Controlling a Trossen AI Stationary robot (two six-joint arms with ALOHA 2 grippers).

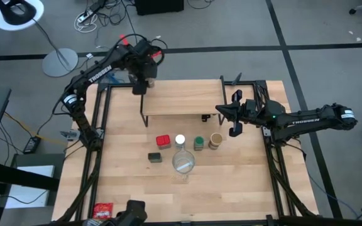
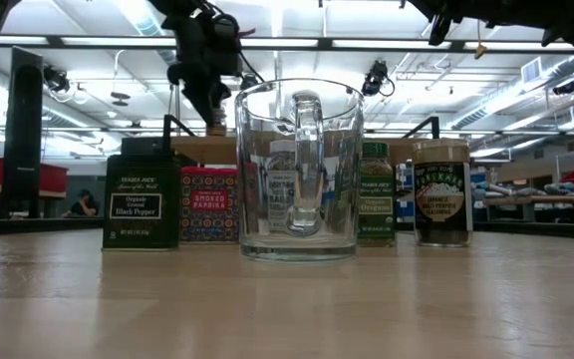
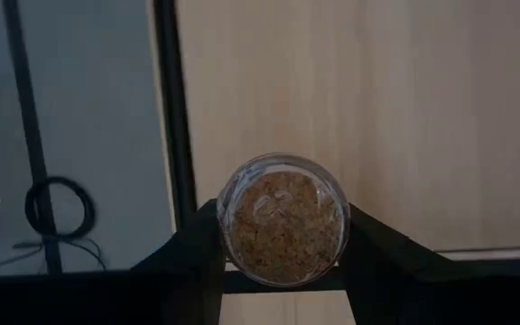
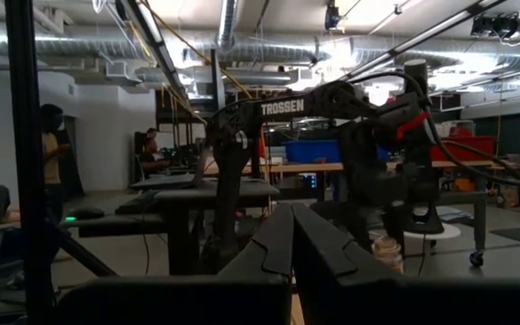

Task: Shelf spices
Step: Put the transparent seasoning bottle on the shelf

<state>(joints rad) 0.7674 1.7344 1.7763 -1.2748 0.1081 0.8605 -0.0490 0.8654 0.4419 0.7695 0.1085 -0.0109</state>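
My left gripper [image 1: 142, 86] is shut on the tiny brownish jar [image 3: 283, 221] over the left far corner of the shelf [image 1: 187, 100], a light wood plank on thin black legs. On the table in front of the shelf stand the red tin [image 1: 163, 140], the white-lidded jar [image 1: 180, 139], the green-lidded jar [image 1: 198, 143] and the tan-lidded jar [image 1: 215, 140] in a row. The dark green tin [image 1: 154, 157] stands nearer. My right gripper [image 1: 222, 109] waits shut and raised at the shelf's right end, touching nothing. My left gripper pinches the tiny jar's round sides [image 3: 227, 226] between its two fingers [image 3: 382, 257]. The fingers come from above, pointing steeply down. A clear round end full of brown grains faces the wrist camera. The jar [image 2: 214, 128] sits just over the shelf's plank; I cannot tell whether it touches.
A large clear glass vessel [image 1: 183, 163] with a handle stands near the table's middle, in front of the row. A flat red packet [image 1: 103, 210] lies at the near left corner. Most of the shelf's plank [image 3: 377, 90] lies bare. People sit in the room beyond.
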